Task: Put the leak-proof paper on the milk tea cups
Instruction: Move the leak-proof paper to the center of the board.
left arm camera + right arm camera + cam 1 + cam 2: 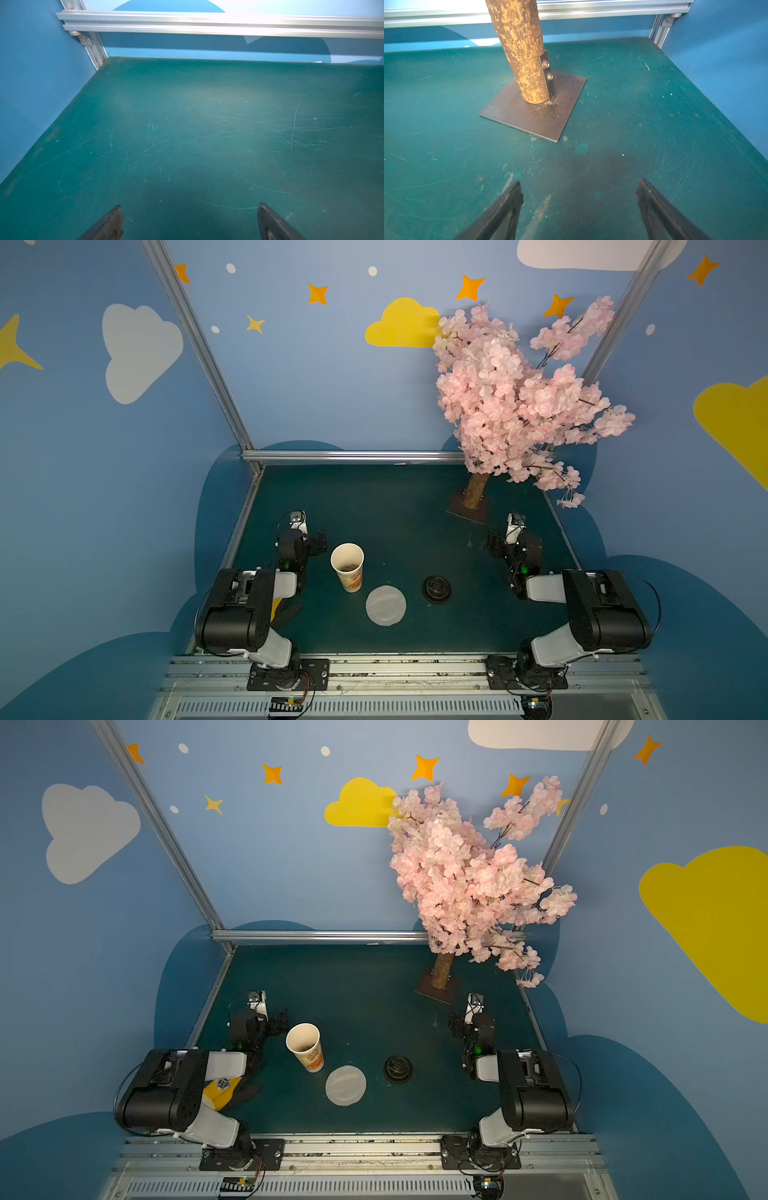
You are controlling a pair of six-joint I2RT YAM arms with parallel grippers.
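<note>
The milk tea cup (pixel 347 568) (pixel 306 1048), white with orange print, stands upright and uncovered left of centre in both top views. The leak-proof paper (pixel 385 605) (pixel 345 1085), a round whitish sheet, lies flat on the green table just right of the cup and nearer the front. My left gripper (pixel 190 205) is open over bare table, to the left of the cup and a little behind it. My right gripper (pixel 579 181) is open and empty at the right side, facing the tree's base plate (pixel 533 112). Neither wrist view shows the cup or the paper.
A black round lid (pixel 436 588) (pixel 398 1069) lies right of the paper. A pink blossom tree (pixel 511 398) stands on a metal plate (pixel 467 509) at the back right. A yellow object (pixel 222 1090) lies under my left arm (pixel 293 549). Blue walls and aluminium rails (pixel 353 455) enclose the table.
</note>
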